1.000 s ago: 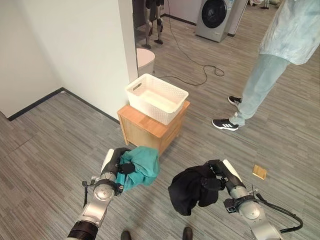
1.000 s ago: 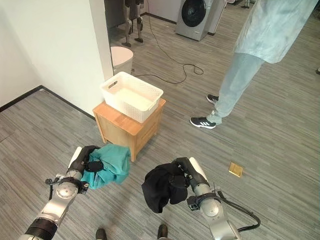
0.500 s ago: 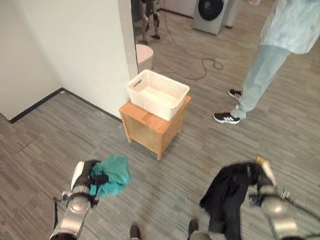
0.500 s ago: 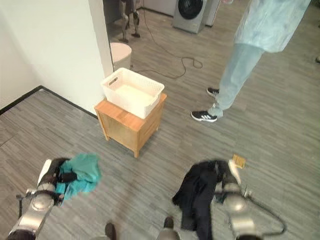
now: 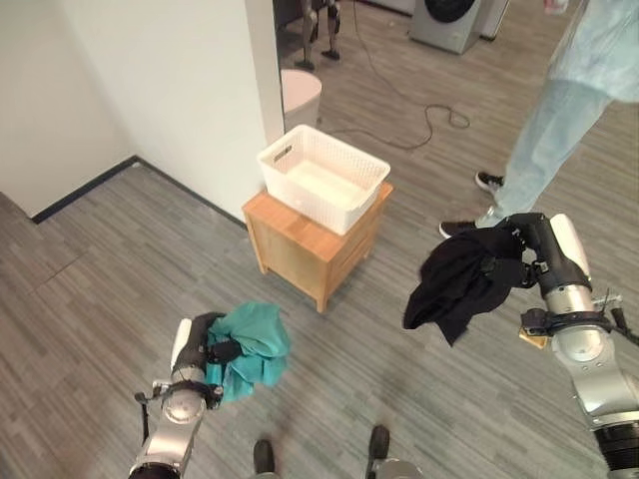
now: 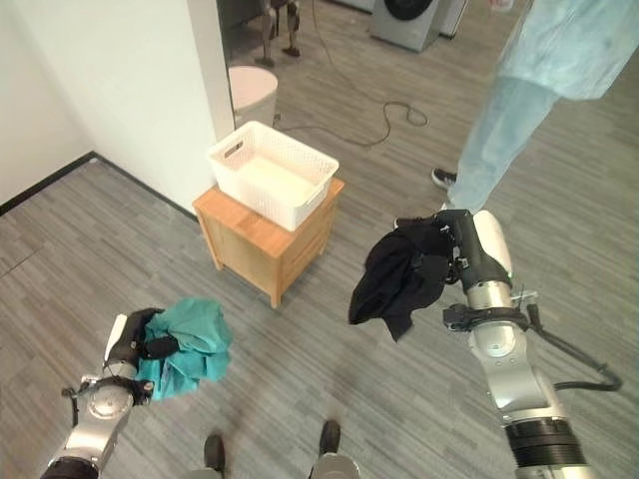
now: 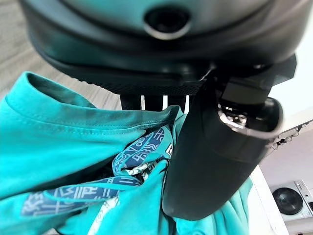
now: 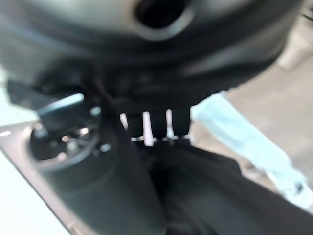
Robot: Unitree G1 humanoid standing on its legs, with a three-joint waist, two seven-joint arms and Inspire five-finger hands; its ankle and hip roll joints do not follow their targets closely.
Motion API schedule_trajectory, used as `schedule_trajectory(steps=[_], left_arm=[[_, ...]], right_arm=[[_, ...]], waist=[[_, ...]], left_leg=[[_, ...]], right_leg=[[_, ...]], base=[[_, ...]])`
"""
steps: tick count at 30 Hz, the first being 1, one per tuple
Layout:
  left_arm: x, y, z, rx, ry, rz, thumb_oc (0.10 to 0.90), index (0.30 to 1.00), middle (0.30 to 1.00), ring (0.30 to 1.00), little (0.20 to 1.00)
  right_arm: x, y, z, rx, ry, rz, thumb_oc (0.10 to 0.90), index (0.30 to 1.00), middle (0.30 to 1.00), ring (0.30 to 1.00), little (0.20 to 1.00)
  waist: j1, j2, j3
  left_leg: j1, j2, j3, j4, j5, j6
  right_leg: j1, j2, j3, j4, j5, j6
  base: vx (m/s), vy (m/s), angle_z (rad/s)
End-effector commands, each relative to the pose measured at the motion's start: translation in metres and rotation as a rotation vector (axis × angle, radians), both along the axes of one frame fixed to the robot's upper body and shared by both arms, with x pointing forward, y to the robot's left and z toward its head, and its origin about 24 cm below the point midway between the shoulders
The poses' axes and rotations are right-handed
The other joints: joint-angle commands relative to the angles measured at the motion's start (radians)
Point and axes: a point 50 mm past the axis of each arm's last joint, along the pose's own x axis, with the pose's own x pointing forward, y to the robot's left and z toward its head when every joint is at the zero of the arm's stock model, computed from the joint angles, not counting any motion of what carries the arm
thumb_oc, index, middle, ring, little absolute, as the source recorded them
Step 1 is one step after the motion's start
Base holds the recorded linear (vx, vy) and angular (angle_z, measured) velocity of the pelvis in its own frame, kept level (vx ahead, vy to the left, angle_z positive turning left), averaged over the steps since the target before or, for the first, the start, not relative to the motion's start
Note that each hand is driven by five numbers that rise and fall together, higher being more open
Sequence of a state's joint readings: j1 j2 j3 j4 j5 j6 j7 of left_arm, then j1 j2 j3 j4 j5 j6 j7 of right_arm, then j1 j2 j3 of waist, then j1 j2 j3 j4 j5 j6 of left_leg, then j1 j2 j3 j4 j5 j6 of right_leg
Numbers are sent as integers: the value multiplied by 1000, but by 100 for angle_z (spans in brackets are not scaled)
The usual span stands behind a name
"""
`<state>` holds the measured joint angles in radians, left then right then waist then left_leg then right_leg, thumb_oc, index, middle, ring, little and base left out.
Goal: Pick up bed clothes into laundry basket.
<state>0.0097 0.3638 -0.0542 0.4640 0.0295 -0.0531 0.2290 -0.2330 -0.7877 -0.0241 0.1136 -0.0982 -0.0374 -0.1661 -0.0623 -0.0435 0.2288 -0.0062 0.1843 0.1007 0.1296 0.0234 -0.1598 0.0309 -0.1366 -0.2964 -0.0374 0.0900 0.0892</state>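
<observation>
Right now the robot holds two bundles of clothes, one in each hand. The left hand (image 5: 203,344) is low down, near the grey floor (image 5: 100,269). Its fingers and thumb are curled around a teal cloth (image 5: 252,341). From the left wrist view the thumb (image 7: 215,156) presses into the teal cloth, which has a blue patterned strip on it. The cloth bunches up past the hand and hangs a little over the floor.

The right hand (image 6: 461,244) is raised higher, off to the robot's right. Its fingers are closed on a black cloth (image 6: 399,274). The black cloth droops down in loose folds below the hand and does not touch the floor. In the right wrist view the dark cloth sits right under the hand.

Between the two hands, farther away, stands a small wooden cabinet (image 5: 300,249). A white basket (image 5: 321,178) sits on top of it. The basket has holes in its walls and looks empty inside. Both cloths are well apart from the basket.

Beside the cabinet is a white wall (image 5: 170,90). A round white bin (image 5: 300,97) stands behind the wall's corner. A person (image 5: 569,110) in light blue clothes and dark shoes stands on the floor behind the right hand. A washing machine (image 5: 449,20) is far back, and a dark cord (image 5: 424,125) snakes over the floor near it.
</observation>
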Motion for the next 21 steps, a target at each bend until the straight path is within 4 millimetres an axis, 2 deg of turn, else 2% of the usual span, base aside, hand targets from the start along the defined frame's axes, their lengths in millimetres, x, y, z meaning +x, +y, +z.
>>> schedule_trajectory(steps=[1, 2, 3, 4, 6, 8, 9, 10, 12, 15, 18, 19, 20, 21], left_arm=[[33, -7, 52, 43, -279, -83, 400, 300, 300, 300, 300], [32, -6, 51, 45, -272, -77, 400, 300, 300, 300, 300], [29, -5, 49, 37, -265, -65, 400, 300, 300, 300, 300], [28, -5, 48, 29, -264, -60, 400, 300, 300, 300, 300], [25, -5, 44, 27, -253, -60, 400, 300, 300, 300, 300], [24, -7, 42, 25, -246, -68, 400, 300, 300, 300, 300], [23, -7, 41, 18, -247, -63, 400, 300, 300, 300, 300], [21, -6, 38, 14, -238, -50, 400, 300, 300, 300, 300], [18, -8, 32, 0, -213, -40, 400, 300, 300, 300, 300], [9, -11, 22, -12, -172, -47, 400, 300, 300, 300, 300], [2, -12, 14, -20, -141, -53, 400, 300, 300, 300, 300], [-2, -11, 11, -29, -128, -46, 400, 300, 300, 300, 300], [-3, -13, 8, -38, -115, -47, 400, 300, 300, 300, 300], [-2, -11, 8, -43, -113, -41, 400, 300, 300, 300, 300]], right_arm=[[-1, 30, 142, -164, -554, 128, 400, 300, 300, 300, 300], [0, 31, 152, -190, -571, 119, 400, 300, 300, 300, 300], [1, 32, 163, -225, -577, 110, 400, 300, 300, 300, 300], [1, 33, 172, -260, -583, 103, 400, 300, 300, 300, 300], [3, 34, 186, -303, -589, 106, 400, 300, 300, 300, 300], [7, 34, 198, -333, -593, 98, 400, 300, 300, 300, 300], [9, 36, 200, -338, -595, 104, 400, 300, 300, 300, 300], [11, 34, 208, -338, -587, 94, 400, 300, 300, 300, 300], [16, 37, 213, -345, -575, 93, 400, 300, 300, 300, 300], [21, 40, 217, -344, -562, 97, 400, 300, 300, 300, 300], [26, 38, 228, -370, -548, 65, 400, 300, 300, 300, 300], [33, 40, 231, -356, -537, 63, 400, 300, 300, 300, 300], [38, 30, 233, -376, -507, 3, 400, 300, 300, 300, 300], [38, 33, 242, -378, -513, -4, 400, 300, 300, 300, 300]], waist=[[60, -53, -65], [75, -65, -57], [89, -72, -58], [102, -70, -61], [127, -58, -69], [157, -30, -80], [154, -26, -79], [179, -25, -75], [175, -20, -79], [184, -5, -106], [204, -16, -132], [211, -18, -151], [214, -22, -155], [219, -36, -164]], left_leg=[[4, 45, -51, 461, 117, -29], [-48, 35, -21, 484, 93, -18], [-94, 13, 9, 452, 63, -5], [-115, -4, 33, 392, 46, 4], [-114, -28, 81, 165, 30, 23], [-139, -13, 101, -62, 128, 13], [-119, -17, 106, -95, 145, 11], [-203, 18, 124, -199, 186, -4], [-233, 40, 172, -209, 203, -15], [-178, 52, 243, -184, 251, -8], [-173, 57, 259, -130, 269, -4], [-162, 52, 268, -143, 250, 4], [-151, 41, 257, -159, 253, 13], [-137, 22, 246, -185, 243, 15]], right_leg=[[-13, -5, 18, -48, 41, 7], [7, -4, 26, -50, 27, 4], [19, -6, 36, -50, 17, 7], [31, -3, 50, -50, 9, 12], [53, 1, 62, -50, -14, 32], [88, 11, 64, -50, -41, 45], [91, 9, 66, -50, -43, 45], [136, -2, 66, -50, -71, 46], [168, 5, 56, -50, -94, 45], [205, 36, 59, -50, -120, 38], [246, 41, 71, -50, -144, 31], [251, 39, 72, -50, -152, 39], [263, 33, 69, -50, -163, 44], [267, 24, 68, -43, -158, 50]], base=[[163, -285, -34], [187, -189, -18], [206, -85, -13], [237, 12, -26], [295, 110, -36], [298, 140, -23], [357, 99, -20], [311, 48, -15], [303, 46, -18], [264, 17, -20], [284, 31, -26], [288, 104, -30], [278, 137, -6], [241, 148, 5]])
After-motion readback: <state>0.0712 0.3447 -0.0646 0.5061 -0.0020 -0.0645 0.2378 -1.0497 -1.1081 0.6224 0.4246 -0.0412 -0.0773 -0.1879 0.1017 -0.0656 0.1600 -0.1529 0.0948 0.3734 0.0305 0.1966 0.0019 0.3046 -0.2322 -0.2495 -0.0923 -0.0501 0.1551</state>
